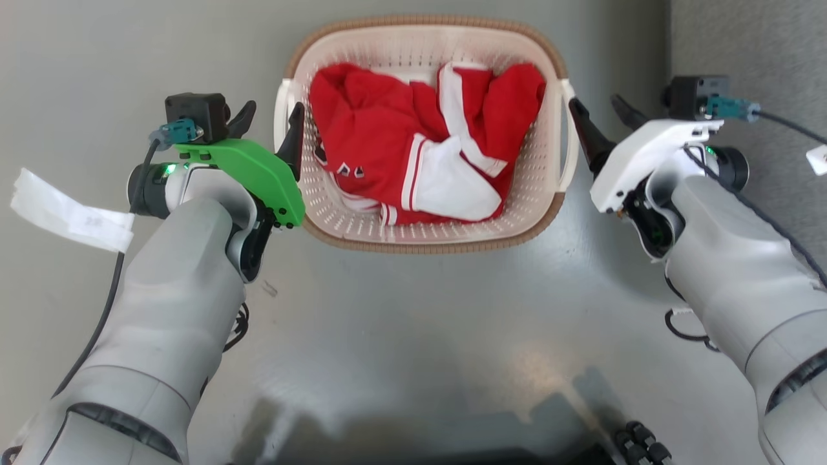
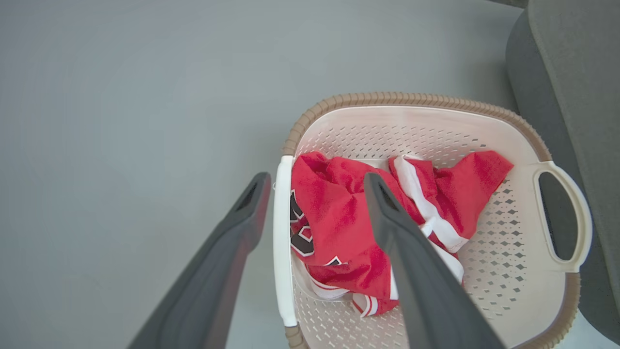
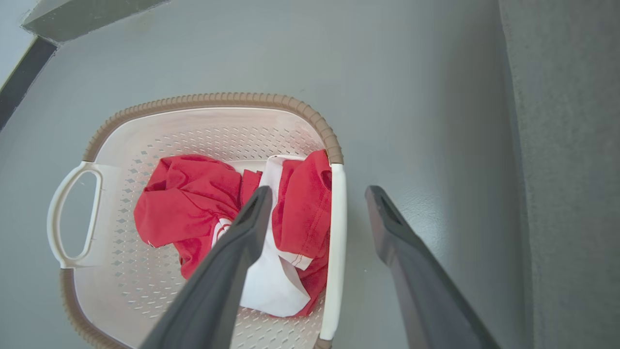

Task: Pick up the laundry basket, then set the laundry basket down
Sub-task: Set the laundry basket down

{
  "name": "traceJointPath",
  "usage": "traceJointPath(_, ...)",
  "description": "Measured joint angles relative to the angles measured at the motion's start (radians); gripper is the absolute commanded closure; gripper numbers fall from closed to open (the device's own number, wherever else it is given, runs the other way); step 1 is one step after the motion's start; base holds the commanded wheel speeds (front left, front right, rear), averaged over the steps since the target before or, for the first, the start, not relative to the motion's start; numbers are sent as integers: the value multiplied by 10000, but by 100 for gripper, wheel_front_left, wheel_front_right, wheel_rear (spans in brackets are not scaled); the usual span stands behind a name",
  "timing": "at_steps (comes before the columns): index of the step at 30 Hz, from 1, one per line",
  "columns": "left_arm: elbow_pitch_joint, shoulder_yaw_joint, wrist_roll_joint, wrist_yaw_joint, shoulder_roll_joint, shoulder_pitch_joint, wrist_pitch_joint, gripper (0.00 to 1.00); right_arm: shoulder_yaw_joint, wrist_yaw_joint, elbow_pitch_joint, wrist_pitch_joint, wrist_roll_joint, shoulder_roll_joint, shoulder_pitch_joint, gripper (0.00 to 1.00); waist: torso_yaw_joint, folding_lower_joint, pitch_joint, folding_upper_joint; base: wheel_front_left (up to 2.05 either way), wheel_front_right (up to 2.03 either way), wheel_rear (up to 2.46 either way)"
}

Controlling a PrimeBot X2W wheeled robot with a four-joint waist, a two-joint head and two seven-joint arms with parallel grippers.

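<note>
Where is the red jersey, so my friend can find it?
Find the grey floor, then the cream laundry basket with the brown rim on it. The red jersey lies crumpled inside, the only bright red thing, with white stripes.

Grey forearms [image 1: 168, 303], green shroud [image 1: 255, 171], white shroud [image 1: 646, 158]

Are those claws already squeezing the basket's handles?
No: the left gripper and the right gripper are open, fingers apart astride the white handles of the laundry basket.

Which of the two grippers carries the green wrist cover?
The left gripper: its green cover contrasts with the right gripper's white cover. Both stand open at the laundry basket's sides.
</note>
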Motion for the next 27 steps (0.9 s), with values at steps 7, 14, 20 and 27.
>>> traceJointPath(7,-625,453,111,-46,180,424,0,0,-169,0,-437,-10,-6,-130,391,0,-14,0,-873,0,0,0,0)
traceJointPath(14,-1262,1070,462,-54,395,1110,-2,0,-606,0,-1195,-12,-253,-286,605,0,-18,0,-1769,0,0,0,0)
traceJointPath(20,-2065,1705,746,-54,604,1781,-27,0,-1231,0,-1935,-12,-686,-514,1243,0,-19,0,-2659,0,0,0,0)
traceJointPath(27,-2792,2263,1244,-52,648,2651,-27,0,-1958,-4,-2692,-31,-1183,-698,2010,0,6,0,-3557,0,0,0,0)
